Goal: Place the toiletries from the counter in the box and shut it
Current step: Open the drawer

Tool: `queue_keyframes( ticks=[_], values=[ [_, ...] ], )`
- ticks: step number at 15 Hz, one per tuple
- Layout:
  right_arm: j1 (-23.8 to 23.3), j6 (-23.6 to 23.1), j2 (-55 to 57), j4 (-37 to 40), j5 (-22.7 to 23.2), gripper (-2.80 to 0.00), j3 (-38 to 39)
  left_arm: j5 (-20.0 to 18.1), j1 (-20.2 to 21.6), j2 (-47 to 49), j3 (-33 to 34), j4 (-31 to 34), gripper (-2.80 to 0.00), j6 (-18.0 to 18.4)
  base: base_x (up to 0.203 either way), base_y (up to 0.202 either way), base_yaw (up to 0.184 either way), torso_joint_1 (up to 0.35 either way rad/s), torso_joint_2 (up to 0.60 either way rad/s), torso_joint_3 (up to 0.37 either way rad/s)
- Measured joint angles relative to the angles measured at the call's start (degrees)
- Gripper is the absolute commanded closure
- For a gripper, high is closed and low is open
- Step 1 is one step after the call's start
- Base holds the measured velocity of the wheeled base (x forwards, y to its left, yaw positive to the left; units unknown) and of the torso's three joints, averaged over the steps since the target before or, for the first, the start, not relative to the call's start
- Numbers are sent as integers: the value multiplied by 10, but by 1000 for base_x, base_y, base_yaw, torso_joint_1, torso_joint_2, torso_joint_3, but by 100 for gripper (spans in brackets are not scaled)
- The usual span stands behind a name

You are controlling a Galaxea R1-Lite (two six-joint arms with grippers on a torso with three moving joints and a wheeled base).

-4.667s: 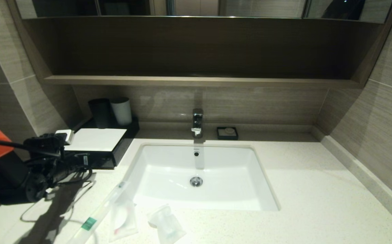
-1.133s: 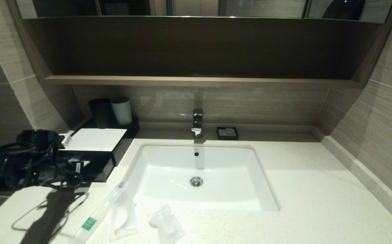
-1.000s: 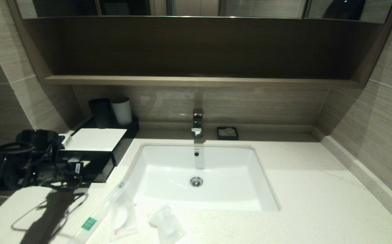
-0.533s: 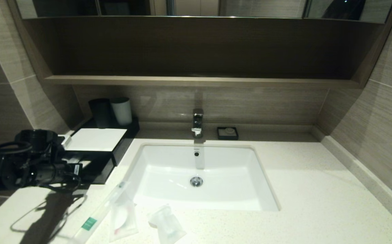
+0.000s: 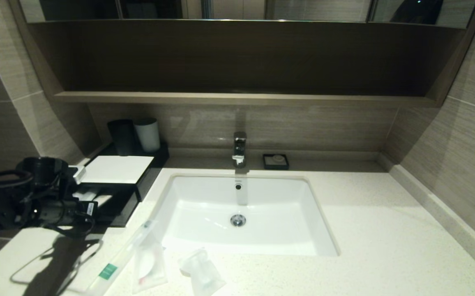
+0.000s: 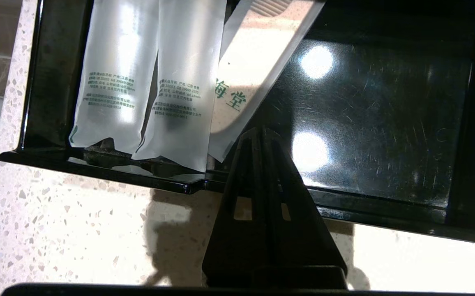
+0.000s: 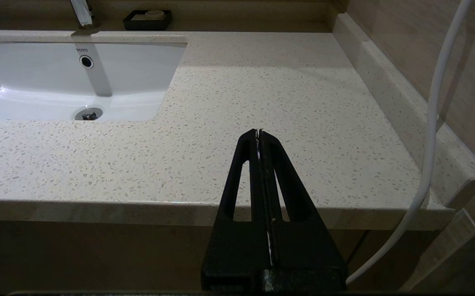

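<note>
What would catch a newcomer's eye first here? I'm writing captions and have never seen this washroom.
The bright white basin sunk in the middle of the pale speckled counter stands out first. To its left the black box has its drawer pulled out, with frosted packets already lying inside, and the left tool, shut, sits at the drawer's front edge. Three clear packets lie on the counter's near edge.

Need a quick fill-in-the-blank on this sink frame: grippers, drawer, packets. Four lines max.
1. The left gripper, by the front rim of the drawer, is ___.
2. The drawer of the box stands ___.
3. The toothbrush packet lies on the ___.
4. The right gripper, parked in front of the sink unit, is ___.

Missing words: shut; open; counter; shut.
</note>
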Motion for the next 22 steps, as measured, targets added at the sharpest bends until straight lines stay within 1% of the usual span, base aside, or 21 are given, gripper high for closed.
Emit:
queue_keyframes(
  ticks=[12, 15, 22],
  values=[
    [0, 0, 0, 0, 0, 0, 0, 1, 0, -25, -13, 75, 0, 1, 0, 0, 0, 0, 0, 0],
    [0, 0, 0, 0, 0, 0, 0, 1, 0, -29, -19, 100, 0, 13, 0, 0, 0, 0, 0, 0],
    [0, 0, 0, 0, 0, 0, 0, 1, 0, -38, -21, 137, 0, 29, 0, 0, 0, 0, 0, 0]
  ],
)
